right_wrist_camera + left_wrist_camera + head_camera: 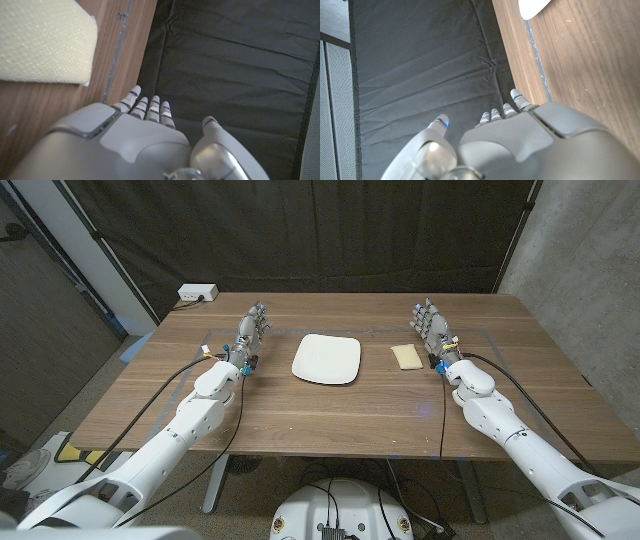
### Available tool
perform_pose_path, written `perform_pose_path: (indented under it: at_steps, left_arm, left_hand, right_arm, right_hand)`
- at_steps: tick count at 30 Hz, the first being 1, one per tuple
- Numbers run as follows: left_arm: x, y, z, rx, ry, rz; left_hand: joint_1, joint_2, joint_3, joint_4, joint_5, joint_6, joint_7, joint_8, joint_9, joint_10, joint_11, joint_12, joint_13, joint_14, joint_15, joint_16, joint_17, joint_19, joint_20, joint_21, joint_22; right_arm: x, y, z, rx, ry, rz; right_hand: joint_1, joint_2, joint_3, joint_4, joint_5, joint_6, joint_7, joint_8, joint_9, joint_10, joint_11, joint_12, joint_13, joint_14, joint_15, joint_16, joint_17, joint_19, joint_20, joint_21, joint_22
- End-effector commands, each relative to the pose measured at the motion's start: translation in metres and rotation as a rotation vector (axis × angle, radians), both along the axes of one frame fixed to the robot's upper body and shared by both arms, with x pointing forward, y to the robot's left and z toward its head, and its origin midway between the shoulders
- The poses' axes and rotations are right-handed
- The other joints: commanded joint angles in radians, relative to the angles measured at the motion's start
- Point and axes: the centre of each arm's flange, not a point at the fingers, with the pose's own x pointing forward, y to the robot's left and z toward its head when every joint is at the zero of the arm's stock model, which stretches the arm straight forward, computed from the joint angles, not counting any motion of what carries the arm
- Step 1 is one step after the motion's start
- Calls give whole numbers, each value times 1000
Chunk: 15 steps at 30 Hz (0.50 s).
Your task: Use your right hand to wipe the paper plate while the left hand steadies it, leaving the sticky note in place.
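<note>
left robot hand [254, 327] empty, fingers apart | right robot hand [431, 323] same | sponge [407, 356] beside plate [327, 360]

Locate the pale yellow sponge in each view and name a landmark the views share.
Head view: the sponge lies right of the paper plate, beside the right hand.
Left wrist view: not in it.
Right wrist view: the sponge is close ahead of the hand's fingers.
Shared landmark: the blue tape line on the table.

No readable text, label, brand or number anywhere — nothing legible on any surface.
</note>
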Motion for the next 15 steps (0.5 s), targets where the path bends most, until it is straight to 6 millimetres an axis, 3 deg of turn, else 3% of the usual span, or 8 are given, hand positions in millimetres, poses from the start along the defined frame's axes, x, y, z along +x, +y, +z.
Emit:
perform_pose_path:
  at_steps: [1,15]
  left_arm:
    - [-1,0,0,8,-2,9]
    - [-1,-2,9,69,-68,54]
  left_hand:
    - [9,98,7,-1,7,-166,1,4,5,-129,-2,5,2,-155,-31,6,4,-91,-76,4,3]
    - [7,97,10,-1,8,-157,-10,7,5,-121,-7,8,2,-150,-33,8,3,-86,-75,0,2]
  right_arm:
    - [-2,-6,-2,19,2,-15]
    - [0,-5,1,13,2,-10]
  right_hand:
    - [10,38,6,-1,4,10,0,5,1,8,-1,6,5,-7,-3,6,5,-8,-57,4,5]
    - [12,37,4,-2,4,9,-1,5,1,11,0,7,5,-6,-1,6,5,-6,-59,-3,5]
